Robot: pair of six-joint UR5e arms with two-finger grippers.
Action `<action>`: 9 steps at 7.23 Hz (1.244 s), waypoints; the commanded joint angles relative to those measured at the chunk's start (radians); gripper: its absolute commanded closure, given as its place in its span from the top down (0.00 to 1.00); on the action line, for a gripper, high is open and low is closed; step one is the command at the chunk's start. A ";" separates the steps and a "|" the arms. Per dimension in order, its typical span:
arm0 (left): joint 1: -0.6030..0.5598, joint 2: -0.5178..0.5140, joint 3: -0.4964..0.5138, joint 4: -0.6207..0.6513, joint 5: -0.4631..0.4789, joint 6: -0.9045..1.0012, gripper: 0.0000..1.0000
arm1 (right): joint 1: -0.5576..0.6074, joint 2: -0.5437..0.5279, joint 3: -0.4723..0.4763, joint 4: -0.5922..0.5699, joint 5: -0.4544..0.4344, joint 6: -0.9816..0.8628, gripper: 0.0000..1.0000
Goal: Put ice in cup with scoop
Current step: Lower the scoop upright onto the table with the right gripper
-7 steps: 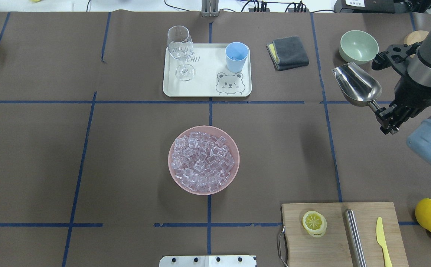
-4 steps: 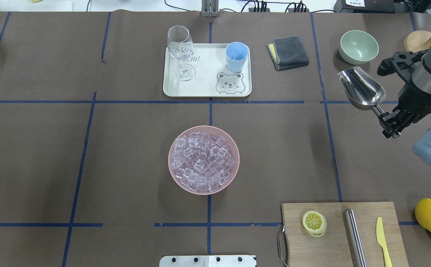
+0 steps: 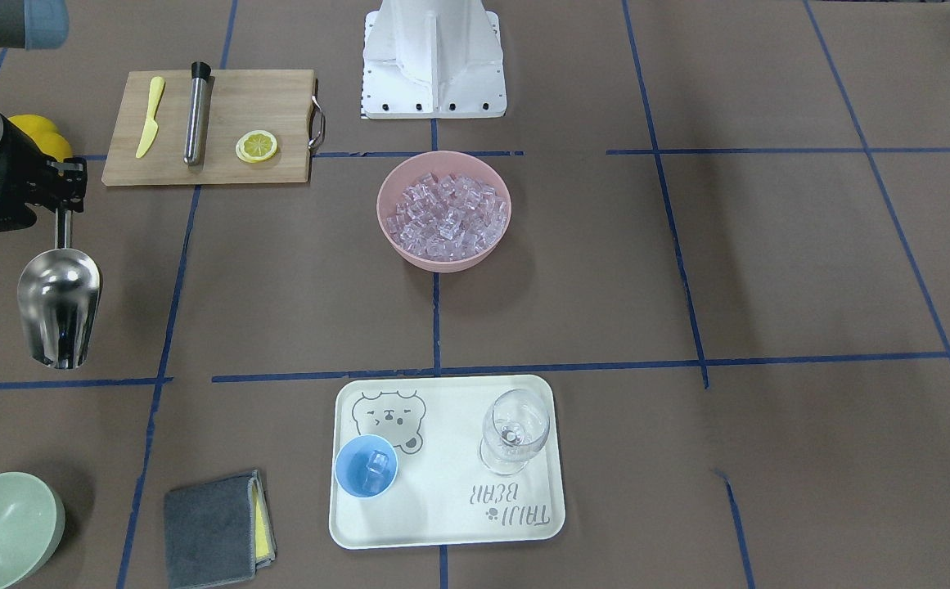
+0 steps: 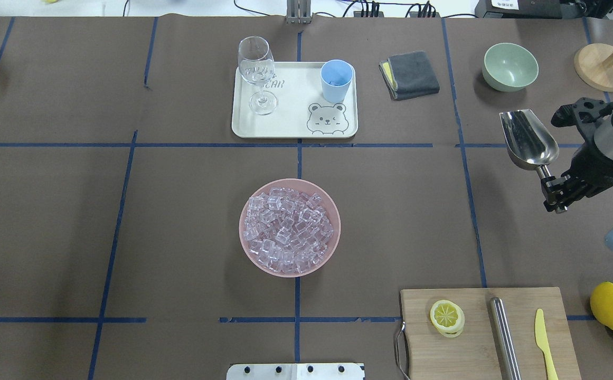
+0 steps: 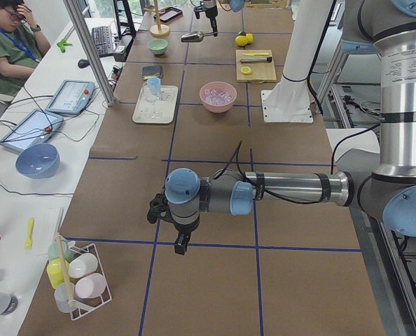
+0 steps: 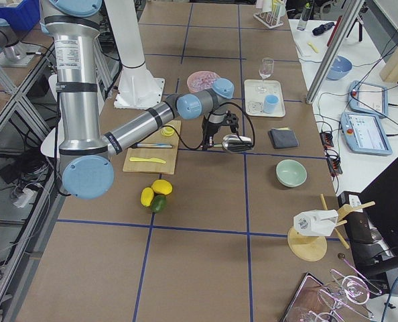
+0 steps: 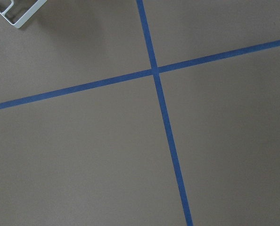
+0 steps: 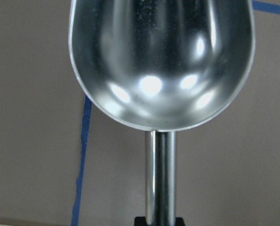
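Observation:
The ice [image 4: 289, 227] fills a pink bowl [image 4: 246, 248] at the table's middle; it also shows in the front-facing view [image 3: 446, 210]. The light-blue cup [image 4: 336, 80] stands on a white tray [image 4: 285, 119] and holds a few ice cubes [image 3: 372, 468]. My right gripper [image 4: 552, 192] is shut on the handle of the steel scoop [image 4: 528, 140], held above the table at the far right. The scoop's trough [image 8: 161, 61] is empty. My left gripper [image 5: 181, 245] shows only in the exterior left view, far from the task's things; I cannot tell whether it is open or shut.
A wine glass [image 4: 256, 74] stands on the tray. A grey cloth [image 4: 409, 74], a pale green bowl [image 4: 510, 66] and a wooden stand [image 4: 602, 66] are at the back right. A cutting board [image 4: 475, 338] with a lemon slice, a steel cylinder and a yellow knife lies front right, with lemons [image 4: 610, 305] beside it.
My right gripper has carried the empty scoop to the right and nearer the robot, away from the green bowl. My left gripper has moved too; nothing else has.

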State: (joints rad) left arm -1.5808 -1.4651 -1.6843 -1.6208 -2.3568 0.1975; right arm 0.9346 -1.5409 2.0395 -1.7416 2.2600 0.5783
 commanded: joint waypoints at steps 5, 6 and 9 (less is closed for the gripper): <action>0.001 -0.003 -0.006 -0.005 -0.001 0.003 1.00 | -0.239 -0.128 -0.039 0.338 -0.052 0.377 0.00; 0.001 -0.003 -0.006 -0.005 -0.001 0.003 1.00 | -0.255 -0.127 -0.051 0.339 -0.054 0.386 0.00; 0.001 -0.003 -0.005 -0.005 -0.001 0.003 1.00 | -0.267 -0.122 -0.064 0.339 -0.054 0.388 0.00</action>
State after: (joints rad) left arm -1.5800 -1.4680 -1.6902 -1.6260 -2.3577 0.2009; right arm 0.6723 -1.6656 1.9817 -1.4032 2.2062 0.9655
